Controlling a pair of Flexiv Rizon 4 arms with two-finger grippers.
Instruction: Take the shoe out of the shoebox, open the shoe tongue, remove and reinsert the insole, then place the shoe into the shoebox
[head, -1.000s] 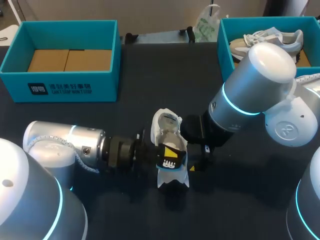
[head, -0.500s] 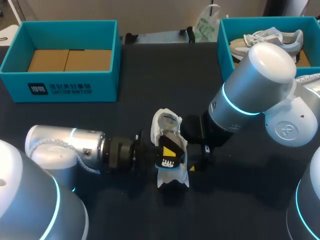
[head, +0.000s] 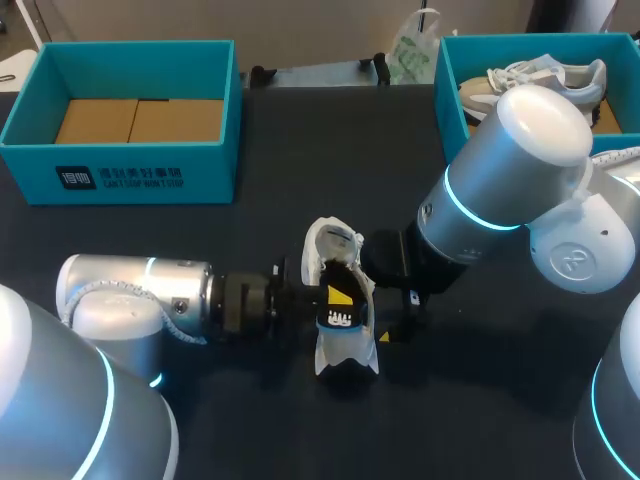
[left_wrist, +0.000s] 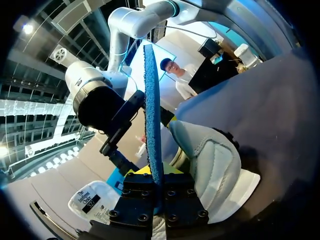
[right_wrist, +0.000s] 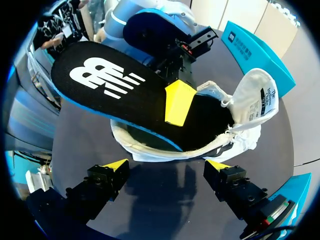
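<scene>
A white shoe (head: 328, 250) lies in the middle of the dark table, its opening facing up. My left gripper (head: 340, 298) is shut on the heel end of the black insole (head: 342, 320), holding it over the shoe. In the left wrist view the insole (left_wrist: 152, 110) shows edge-on as a blue strip rising out of my shut left gripper (left_wrist: 156, 190), with the shoe (left_wrist: 215, 165) beside it. In the right wrist view the insole (right_wrist: 110, 82) tilts up out of the shoe (right_wrist: 245, 107). My right gripper (right_wrist: 166, 165) stands open just short of the shoe's side.
A teal shoebox (head: 35, 110) with a cardboard bottom stands at the back left. A second teal box (head: 447, 90) at the back right holds another white shoe (head: 540, 80). A plastic bag (head: 412, 48) lies at the table's far edge.
The left arm has shifted slightly toward the right and the insole has turned a little in its grip. The right arm has not moved.
</scene>
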